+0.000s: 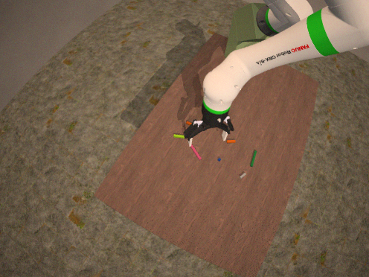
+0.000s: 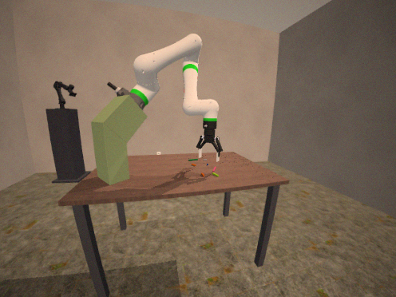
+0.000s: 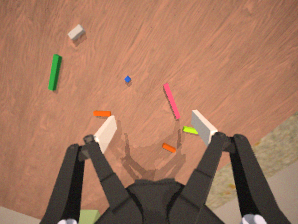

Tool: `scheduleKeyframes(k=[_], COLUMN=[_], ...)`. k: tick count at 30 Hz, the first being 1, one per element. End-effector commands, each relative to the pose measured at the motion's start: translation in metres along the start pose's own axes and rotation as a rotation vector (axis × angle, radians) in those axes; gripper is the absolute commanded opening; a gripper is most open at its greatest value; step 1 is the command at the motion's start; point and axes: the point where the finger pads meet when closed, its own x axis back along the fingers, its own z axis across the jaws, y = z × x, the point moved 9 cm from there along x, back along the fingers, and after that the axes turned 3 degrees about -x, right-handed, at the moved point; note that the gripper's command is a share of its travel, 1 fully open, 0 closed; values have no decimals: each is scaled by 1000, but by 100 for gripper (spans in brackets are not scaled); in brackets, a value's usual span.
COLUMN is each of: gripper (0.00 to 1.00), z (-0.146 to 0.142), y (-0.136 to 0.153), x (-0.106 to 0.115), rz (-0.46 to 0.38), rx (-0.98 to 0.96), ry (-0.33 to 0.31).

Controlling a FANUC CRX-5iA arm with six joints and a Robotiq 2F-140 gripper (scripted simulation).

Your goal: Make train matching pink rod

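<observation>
My gripper (image 1: 207, 140) (image 2: 209, 156) (image 3: 152, 119) is open and empty, above the table. The pink rod (image 1: 196, 153) (image 2: 214, 169) (image 3: 171, 101) lies flat. A lime rod (image 1: 178, 136) (image 2: 215, 174) (image 3: 189, 130) lies near its end, partly hidden by a finger in the wrist view. One orange rod (image 1: 189, 123) (image 2: 202, 175) (image 3: 169, 148) lies near the lime rod; another orange rod (image 1: 230, 141) (image 2: 193, 164) (image 3: 102, 113) lies apart. The small blue rod (image 1: 219, 159) (image 3: 128, 79), grey rod (image 1: 242, 175) (image 3: 76, 32) and green rod (image 1: 253, 158) (image 2: 193, 160) (image 3: 55, 72) lie separately. No rods touch.
The wooden table (image 1: 178, 208) (image 2: 140, 188) carries the arm's green pedestal (image 2: 112, 148) at one end. The arm's shadow falls across the table near the lime and orange rods. A dark stand (image 2: 65, 144) with a small arm is behind the table.
</observation>
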Motion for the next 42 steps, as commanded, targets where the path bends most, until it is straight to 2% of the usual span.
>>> scheduleKeyframes(k=[1, 4, 6, 19, 21, 26, 30, 31, 42], gripper=[100, 100, 100, 100, 100, 100, 100, 15, 15], z=[-9, -11, -17, -40, -40, -51, -53, -53, -53], y=[-14, -16, -25, -52, -52, -64, -67, -67, -67], x=[4, 4, 7, 15, 15, 20, 21, 21, 21], rz=[-8, -8, -8, -8, -8, -6, -6, -6, -6], rx=[-167, -196, -303, -650, -650, -824, -854, -854, -854], ry=[-2, -2, -2, 1, 1, 3, 3, 3, 3])
